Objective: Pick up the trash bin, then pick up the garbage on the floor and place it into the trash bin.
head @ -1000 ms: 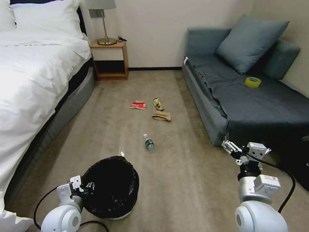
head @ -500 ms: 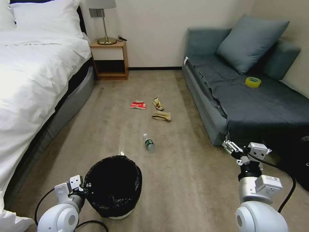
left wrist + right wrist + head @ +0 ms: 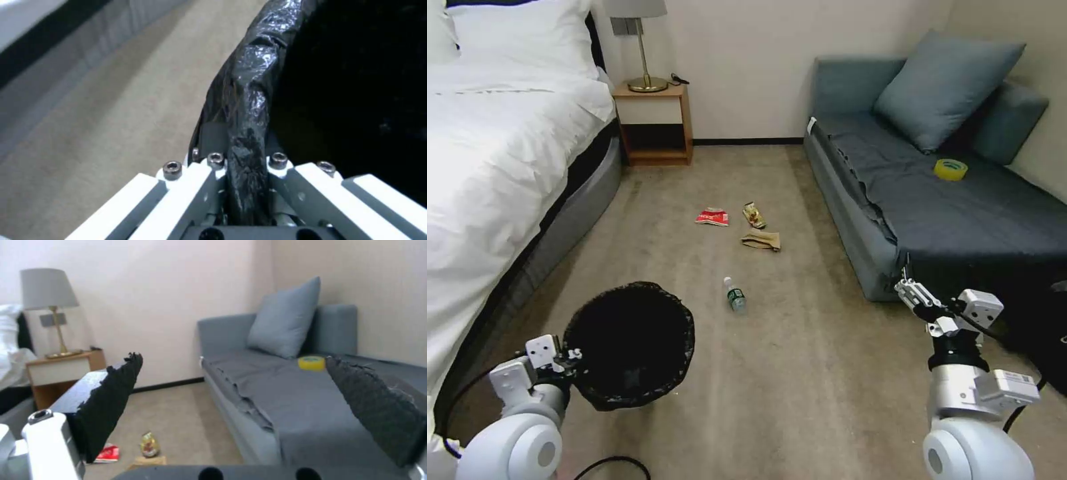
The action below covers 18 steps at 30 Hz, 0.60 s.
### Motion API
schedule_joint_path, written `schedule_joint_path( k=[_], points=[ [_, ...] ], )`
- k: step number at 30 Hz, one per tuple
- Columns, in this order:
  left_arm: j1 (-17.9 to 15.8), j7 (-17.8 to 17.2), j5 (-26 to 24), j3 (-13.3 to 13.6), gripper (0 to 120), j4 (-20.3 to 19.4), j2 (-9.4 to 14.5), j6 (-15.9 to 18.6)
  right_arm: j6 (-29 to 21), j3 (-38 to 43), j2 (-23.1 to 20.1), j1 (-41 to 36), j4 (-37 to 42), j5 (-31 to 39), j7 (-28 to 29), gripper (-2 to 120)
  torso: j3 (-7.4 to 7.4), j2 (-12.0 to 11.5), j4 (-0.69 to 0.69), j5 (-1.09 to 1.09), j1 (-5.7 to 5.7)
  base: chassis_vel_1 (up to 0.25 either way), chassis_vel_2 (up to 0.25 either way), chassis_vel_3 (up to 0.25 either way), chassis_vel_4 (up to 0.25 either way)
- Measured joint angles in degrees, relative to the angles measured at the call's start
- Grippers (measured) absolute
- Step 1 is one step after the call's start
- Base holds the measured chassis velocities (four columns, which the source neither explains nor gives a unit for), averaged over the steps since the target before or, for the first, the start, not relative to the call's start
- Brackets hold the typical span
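The trash bin, lined with a crinkly black bag, hangs tilted above the carpet at the lower left. My left gripper is shut on its near rim; the left wrist view shows the fingers clamped on the bag-covered rim. Garbage lies on the floor ahead: a red wrapper, a gold-brown wrapper, a tan paper bag and a clear bottle. My right gripper is open in the air beside the sofa, holding nothing; its black pads stand wide apart.
A white bed runs along the left. A wooden nightstand with a lamp stands at the back wall. A grey sofa with a cushion and a yellow tape roll lines the right. Open carpet lies between them.
The trash bin has come up off the floor and moved left with my left gripper shut on its rim. My right arm has shifted slightly up and to the right.
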Motion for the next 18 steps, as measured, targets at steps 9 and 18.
schedule_joint_path(
  k=[9, 18],
  points=[
    [1.8, 0.2, 0.8, -1.0, 3, -1.5, -1.3, -0.1, 4.0, -1.0, -0.5, -0.3, -2.1, 0.1, -4.4, 100, 0.0, 0.0, 0.01, 0.0, 0.0, 0.0, 0.0, 0.0, 0.0],
    [1.9, 0.9, 0.7, -2.3, 3, -1.1, -1.3, -0.1, 4.4, -1.6, -0.4, -0.2, -2.5, -0.2, -5.7, 100, -0.01, 0.0, 0.01, 0.0, -0.01, -0.023, 0.034, 0.018, -0.023]
  ],
)
